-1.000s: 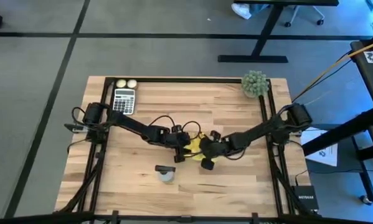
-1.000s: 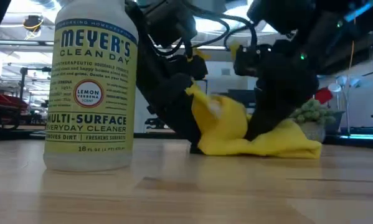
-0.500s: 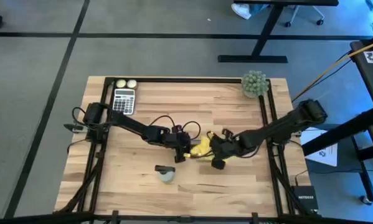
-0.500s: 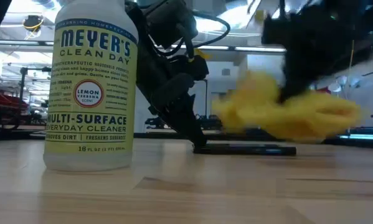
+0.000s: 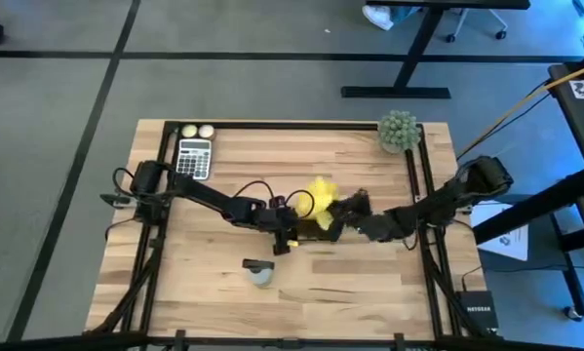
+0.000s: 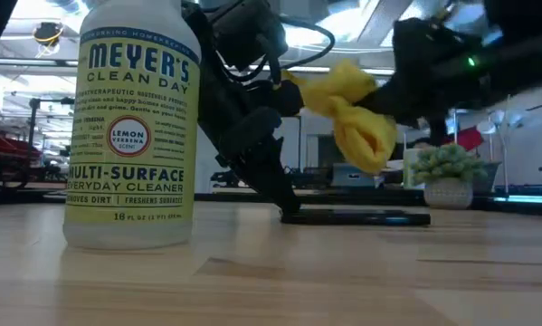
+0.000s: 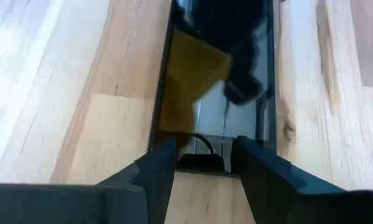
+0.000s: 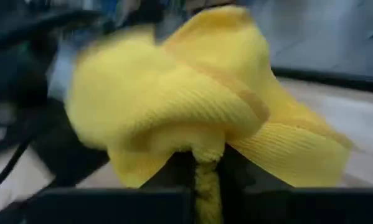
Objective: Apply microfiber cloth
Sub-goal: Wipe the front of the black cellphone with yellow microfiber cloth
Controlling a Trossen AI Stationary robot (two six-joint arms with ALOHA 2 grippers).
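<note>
My right gripper (image 6: 372,122) pinches the yellow cloth (image 6: 352,113); I should lower it flat onto the phone (image 6: 356,217) below, which my left gripper (image 7: 202,165) pins, spread.

we see the microfiber cloth (image 8: 192,106) as soft ribbed yellow fabric, matt, bunched between the right gripper (image 8: 202,168) fingers. below the left gripper (image 7: 202,163), the phone (image 7: 217,81) is glossy black glass, mirror-like, on the table (image 7: 61,124) of pale, smooth grained wood.
</note>
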